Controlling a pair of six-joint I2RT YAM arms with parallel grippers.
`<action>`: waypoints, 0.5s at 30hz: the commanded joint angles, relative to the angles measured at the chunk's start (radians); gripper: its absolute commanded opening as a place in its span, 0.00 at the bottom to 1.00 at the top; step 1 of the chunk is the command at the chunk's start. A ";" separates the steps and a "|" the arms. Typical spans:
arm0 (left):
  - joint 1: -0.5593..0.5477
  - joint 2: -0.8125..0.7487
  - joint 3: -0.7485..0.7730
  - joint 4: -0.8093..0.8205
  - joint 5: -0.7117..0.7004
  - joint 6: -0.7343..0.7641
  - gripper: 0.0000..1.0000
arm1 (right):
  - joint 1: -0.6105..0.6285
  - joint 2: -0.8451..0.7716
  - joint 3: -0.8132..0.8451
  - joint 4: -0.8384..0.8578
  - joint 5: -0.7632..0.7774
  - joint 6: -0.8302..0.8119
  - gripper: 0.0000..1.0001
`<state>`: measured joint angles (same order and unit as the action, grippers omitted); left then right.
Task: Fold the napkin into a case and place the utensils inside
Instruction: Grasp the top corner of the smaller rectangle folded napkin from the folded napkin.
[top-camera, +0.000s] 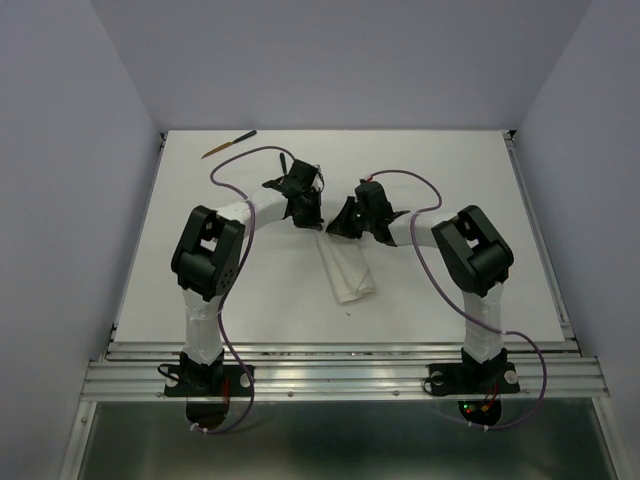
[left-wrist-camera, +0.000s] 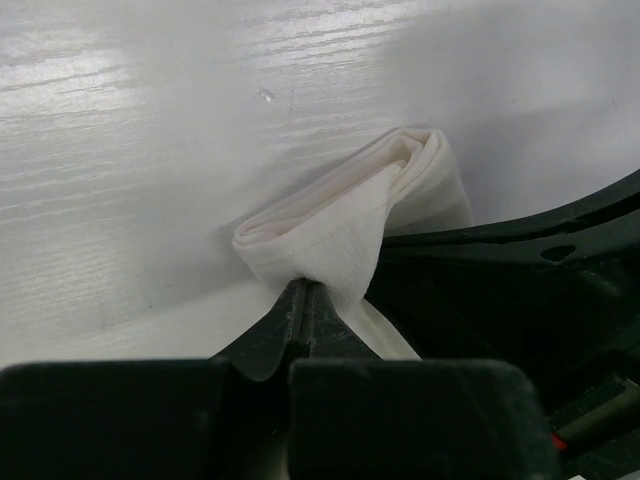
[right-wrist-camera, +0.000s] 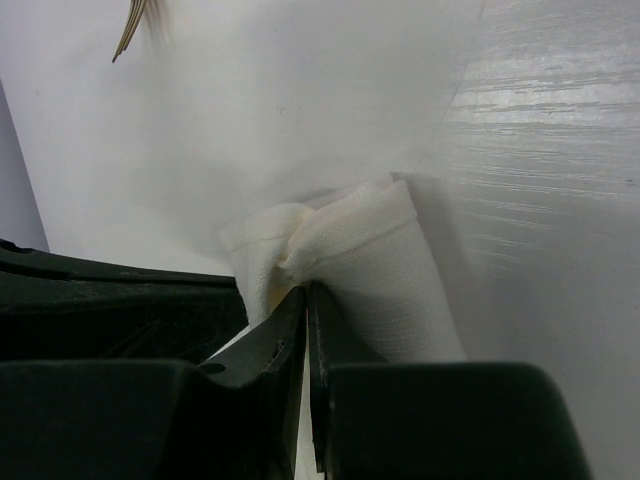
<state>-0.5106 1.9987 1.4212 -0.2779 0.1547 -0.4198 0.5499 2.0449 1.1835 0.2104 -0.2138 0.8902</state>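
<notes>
The napkin (top-camera: 348, 272) lies about in the middle of the tabletop (top-camera: 460, 180), folded into a narrow, long band of soft white cloth. In the top view the band runs from a far end at 11 o'clock to a near end at 5 o'clock, and the near end rests flat with a slightly uneven edge. At the far end the cloth is bunched, and both arms meet there. The left jaws are pressed together and pinch a gathered corner of the fabric. In the left wrist view the napkin (left-wrist-camera: 350, 215) shows rounded, layered folds and a fine woven grain. The right jaws are also pressed together on a fold of the same end. In the right wrist view the cloth (right-wrist-camera: 375, 275) makes a smooth rolled lip just beyond the tips. Whether the band is open like a pouch, I cannot tell. The utensils (top-camera: 228, 145), thin gold-coloured metal pieces with a dark end, lie well apart from the napkin at 11 o'clock, near the far edge. The left arm (top-camera: 210, 250) comes in from 7 o'clock and the right arm (top-camera: 472, 250) from 5 o'clock, each with a purple cable (top-camera: 245, 158) looping above it. The tabletop is white and glossy with a faint grain, and the napkin is far from all its edges. A metal rail (top-camera: 340, 375) borders the near edge.
</notes>
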 joint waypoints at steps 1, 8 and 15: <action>-0.008 0.006 0.024 0.023 0.014 0.001 0.00 | 0.002 0.003 0.024 -0.002 0.010 -0.007 0.10; -0.019 0.041 0.042 0.023 0.028 -0.004 0.00 | 0.002 0.011 0.030 -0.009 0.004 -0.010 0.10; -0.028 0.000 0.035 -0.010 -0.033 -0.017 0.00 | 0.002 -0.049 0.042 -0.055 0.001 -0.043 0.10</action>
<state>-0.5190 2.0331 1.4296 -0.2661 0.1555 -0.4267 0.5495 2.0449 1.1915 0.1936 -0.2142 0.8814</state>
